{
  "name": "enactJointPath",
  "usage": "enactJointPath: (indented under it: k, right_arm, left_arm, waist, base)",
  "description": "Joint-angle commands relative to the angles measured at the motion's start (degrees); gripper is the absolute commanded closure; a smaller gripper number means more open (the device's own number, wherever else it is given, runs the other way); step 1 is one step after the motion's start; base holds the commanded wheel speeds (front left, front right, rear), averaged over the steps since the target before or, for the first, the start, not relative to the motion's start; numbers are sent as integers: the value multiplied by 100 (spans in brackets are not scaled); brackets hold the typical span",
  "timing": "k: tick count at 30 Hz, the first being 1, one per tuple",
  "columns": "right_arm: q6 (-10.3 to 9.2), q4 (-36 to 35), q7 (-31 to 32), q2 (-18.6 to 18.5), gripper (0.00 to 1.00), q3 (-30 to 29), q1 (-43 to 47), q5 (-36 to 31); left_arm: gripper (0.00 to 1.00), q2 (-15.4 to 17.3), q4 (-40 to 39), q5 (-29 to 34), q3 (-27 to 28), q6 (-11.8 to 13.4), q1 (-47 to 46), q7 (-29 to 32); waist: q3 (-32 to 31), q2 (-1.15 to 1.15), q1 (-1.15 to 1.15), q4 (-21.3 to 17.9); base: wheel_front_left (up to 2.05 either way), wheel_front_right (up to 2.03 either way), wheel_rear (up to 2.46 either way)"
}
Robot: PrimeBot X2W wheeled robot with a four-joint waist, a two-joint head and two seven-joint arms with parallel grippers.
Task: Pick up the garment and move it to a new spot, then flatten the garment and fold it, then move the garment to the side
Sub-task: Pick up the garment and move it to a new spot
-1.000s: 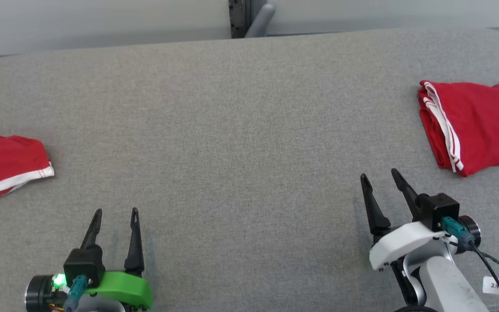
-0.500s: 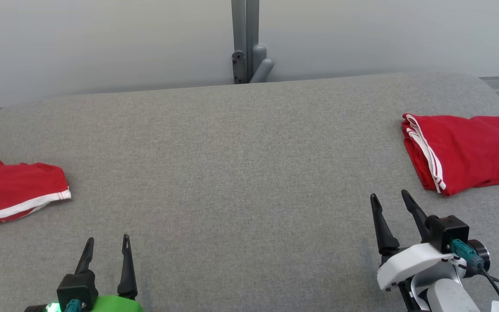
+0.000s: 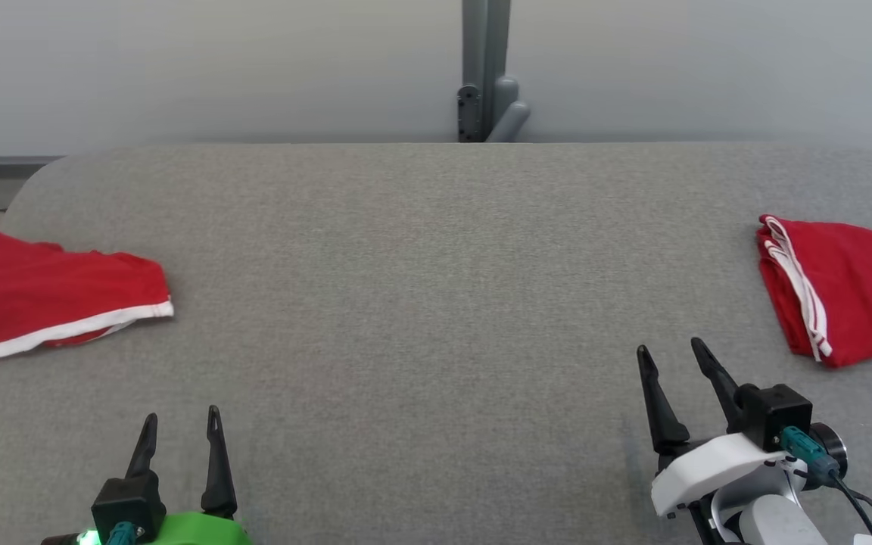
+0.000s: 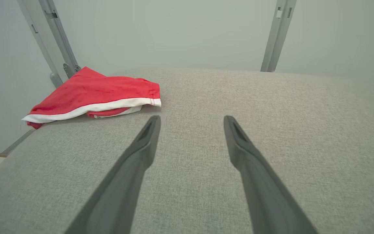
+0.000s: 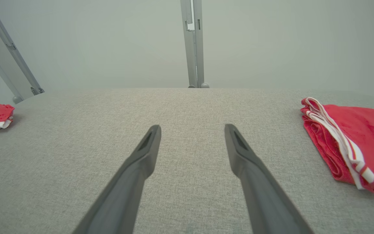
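Left gripper and right gripper both spread wide, empty; the loose red garment lies at ten o'clock from my left, so I'd go low and pinch its near hem.

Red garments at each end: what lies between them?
Nothing. Head view shows bare grey table between the left garment and the right garment.

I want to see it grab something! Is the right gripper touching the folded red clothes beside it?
Apart. The head view shows bare grey table between the open right gripper and the folded red garment.
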Motion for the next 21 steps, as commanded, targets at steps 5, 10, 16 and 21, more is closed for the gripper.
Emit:
enactJointPath:
  k: [5, 10, 16, 21]
  right_arm:
    - [-8, -27, -2, -11, 0, 174, 25, 94]
    - [-8, -6, -2, -15, 0, 322, -54, 309]
    - [-8, -52, -2, -13, 0, 534, -206, 99]
    - [-9, 140, -2, -25, 0, 871, -514, -30]
  left_arm:
    - [0, 14, 41, -28, 131, 37, -21, 6]
    - [0, 11, 126, -56, 411, 0, 69, 5]
    - [0, 12, 81, -128, 639, 84, 173, 5]
    - [0, 10, -64, -413, 756, 244, 293, 5]
  waist:
    - [157, 0, 0, 1139]
    - [218, 0, 0, 1940]
    - [404, 0, 0, 2620]
    - [602, 0, 0, 2712]
  base:
    - [0, 0, 0]
    - [0, 0, 0]
    - [0, 0, 0]
    - [0, 0, 0]
